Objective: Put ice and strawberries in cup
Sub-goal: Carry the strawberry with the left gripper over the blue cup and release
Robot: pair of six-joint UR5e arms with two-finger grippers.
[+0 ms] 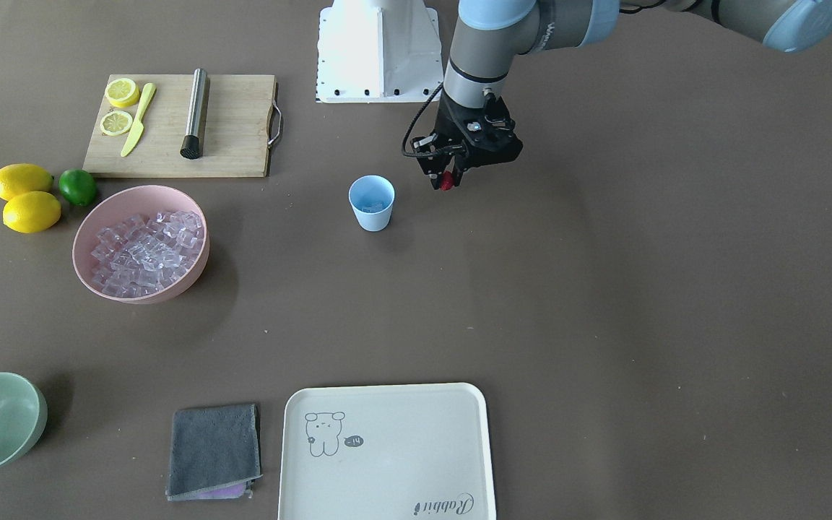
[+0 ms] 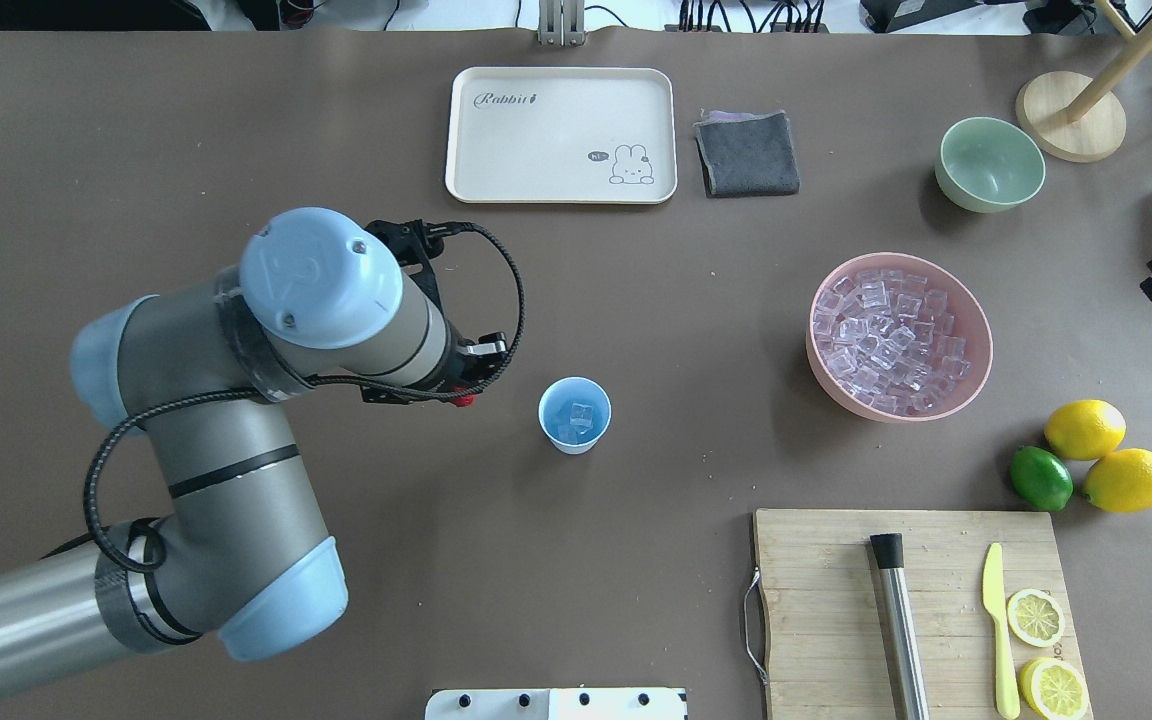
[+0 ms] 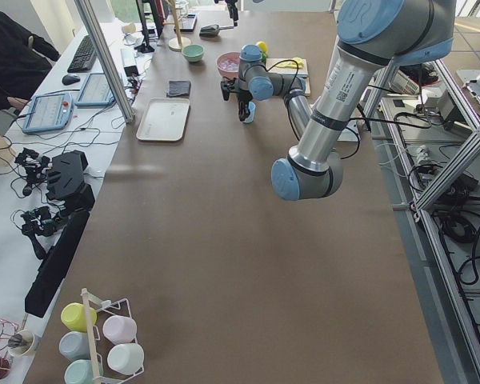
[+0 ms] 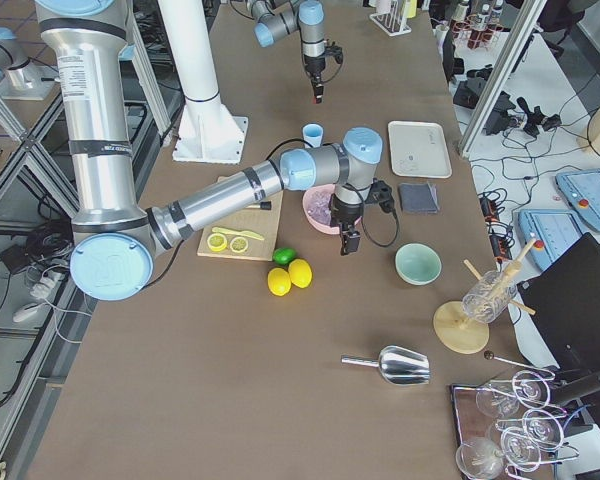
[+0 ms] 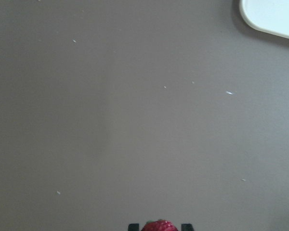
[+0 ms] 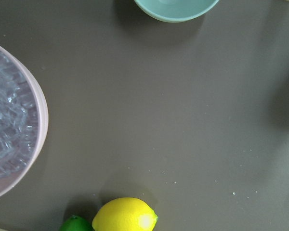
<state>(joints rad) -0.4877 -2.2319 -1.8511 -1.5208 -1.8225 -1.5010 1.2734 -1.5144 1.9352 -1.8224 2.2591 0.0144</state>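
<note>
Left claw [image 1: 448, 177] pinches the strawberry [image 5: 160, 226] just right of the cup [image 1: 372, 204], mid-frame in the front view, not over it yet. If you release here, the berry lands on the worktop [image 1: 604, 303] and rolls. Ice [image 2: 576, 420] sits in the cup (bounce-out risk). Right claw [image 4: 351, 243]: empty and open, can't tell how wide.

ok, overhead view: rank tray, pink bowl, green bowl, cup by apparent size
Largest to smallest:
1. tray
2. pink bowl
3. green bowl
4. cup
No close calls; all sit on the table.
</note>
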